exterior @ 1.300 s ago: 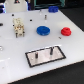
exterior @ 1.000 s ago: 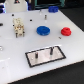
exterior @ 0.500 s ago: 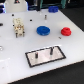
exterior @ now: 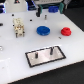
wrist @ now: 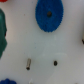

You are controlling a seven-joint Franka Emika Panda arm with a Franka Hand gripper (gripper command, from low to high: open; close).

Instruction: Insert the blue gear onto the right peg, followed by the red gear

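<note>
The blue gear (exterior: 43, 30) lies flat on the white table behind the dark plate (exterior: 58, 56). The smaller red gear (exterior: 66, 32) lies towards the exterior view's right of it, apart from it. Two thin pegs stand upright on the plate; the right peg (exterior: 51, 50) is bare, and so is the left one (exterior: 37, 53). In the wrist view, from well above, the blue gear (wrist: 49, 14) shows its dark centre hole. One peg (wrist: 28, 63) and another peg (wrist: 55, 63) appear as small marks. My gripper's fingers show in both views.
A small beige and dark upright object (exterior: 19, 27) stands on the table at the exterior view's left. Dark and blue equipment (exterior: 47, 7) lines the far table edge. A teal shape (wrist: 2, 35) sits at the wrist picture's border.
</note>
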